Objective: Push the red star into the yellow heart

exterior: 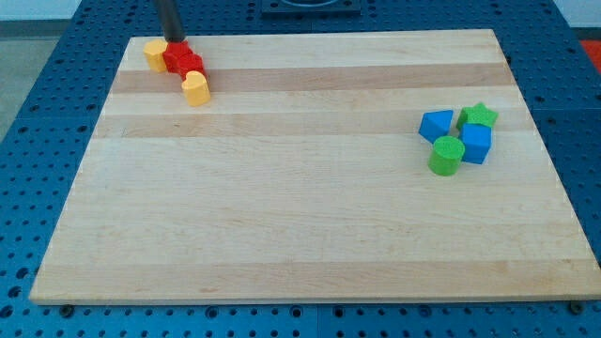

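Observation:
My tip (176,42) stands at the board's top-left corner, right at the upper edge of a red block (175,59). A second red block (192,67) touches it on the lower right; I cannot tell which of the two is the star. The yellow heart (195,88) lies just below the second red block and touches it. Another yellow block (154,54) sits against the left side of the first red block.
The wooden board (300,207) lies on a blue perforated table. At the view's right is a cluster: a blue block (435,124), a green star (479,115), a blue cube (476,144) and a green cylinder (447,156).

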